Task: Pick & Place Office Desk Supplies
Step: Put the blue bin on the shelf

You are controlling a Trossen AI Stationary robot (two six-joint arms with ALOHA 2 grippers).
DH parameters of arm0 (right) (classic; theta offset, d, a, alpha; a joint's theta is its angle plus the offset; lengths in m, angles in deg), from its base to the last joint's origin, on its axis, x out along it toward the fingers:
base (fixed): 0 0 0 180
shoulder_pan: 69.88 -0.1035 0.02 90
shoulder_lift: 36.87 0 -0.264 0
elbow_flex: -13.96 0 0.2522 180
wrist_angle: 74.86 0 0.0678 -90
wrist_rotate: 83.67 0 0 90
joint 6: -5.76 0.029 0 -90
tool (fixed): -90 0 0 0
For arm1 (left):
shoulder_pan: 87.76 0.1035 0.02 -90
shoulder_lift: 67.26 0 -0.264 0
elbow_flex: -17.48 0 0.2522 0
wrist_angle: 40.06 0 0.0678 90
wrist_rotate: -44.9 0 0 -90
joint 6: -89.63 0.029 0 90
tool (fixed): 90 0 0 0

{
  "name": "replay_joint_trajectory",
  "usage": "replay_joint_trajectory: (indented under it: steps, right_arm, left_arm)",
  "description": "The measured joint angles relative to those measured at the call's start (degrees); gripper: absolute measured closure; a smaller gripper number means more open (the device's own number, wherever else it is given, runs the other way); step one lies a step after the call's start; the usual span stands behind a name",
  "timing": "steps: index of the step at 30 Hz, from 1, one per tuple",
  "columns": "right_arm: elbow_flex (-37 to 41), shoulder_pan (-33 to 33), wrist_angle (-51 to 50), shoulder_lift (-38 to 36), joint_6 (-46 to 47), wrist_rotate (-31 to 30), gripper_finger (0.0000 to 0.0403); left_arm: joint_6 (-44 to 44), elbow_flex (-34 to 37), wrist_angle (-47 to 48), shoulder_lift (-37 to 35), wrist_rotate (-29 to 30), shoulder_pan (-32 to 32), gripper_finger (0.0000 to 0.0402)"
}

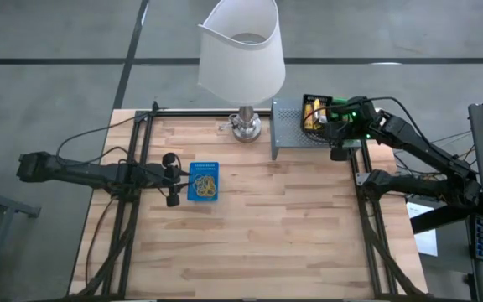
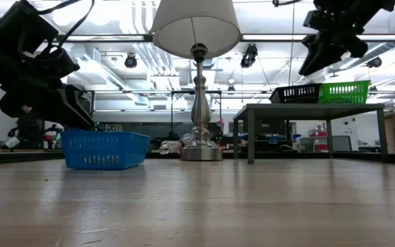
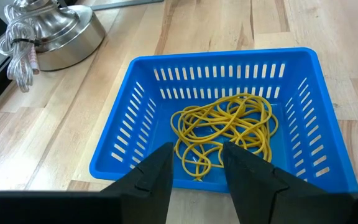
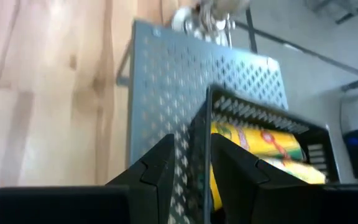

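Only the high and left wrist views show rubber bands (image 3: 225, 127) inside the blue tray (image 3: 114, 152).

A lab or workshop: bare grey concrete floor (image 1: 49, 101) surrounded the pale wooden plank table (image 1: 250, 226); exposed ceiling pipes (image 2: 142, 17) ran top centre.

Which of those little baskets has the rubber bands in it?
The blue basket on the bare wooden table, by the left gripper, holds the rubber bands. The black and green ones sit on the grey shelf.
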Motion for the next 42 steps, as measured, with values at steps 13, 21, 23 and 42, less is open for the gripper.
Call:
replay_joint_trajectory:
  steps: [13,21,23,42]
  right_arm:
    - [0.0,-11.9,11.3,0.6,7.7,4.3,0.0303]
    - [3.6,-24.2,21.2,4.2,12.8,3.3,0.0302]
    - [5.8,-27.0,27.0,5.2,13.4,1.6,0.0302]
    - [13.1,-38.6,76.0,31.2,23.6,-8.9,0.0271]
  left_arm:
    - [0.0,0.0,0.0,0.0,0.0,0.0,0.0259]
    - [0.0,0.0,0.0,0.0,0.0,0.0,0.0259]
    - [0.0,0.0,0.0,0.0,0.0,0.0,0.0259]
    - [0.0,0.0,0.0,0.0,0.0,0.0,0.0259]
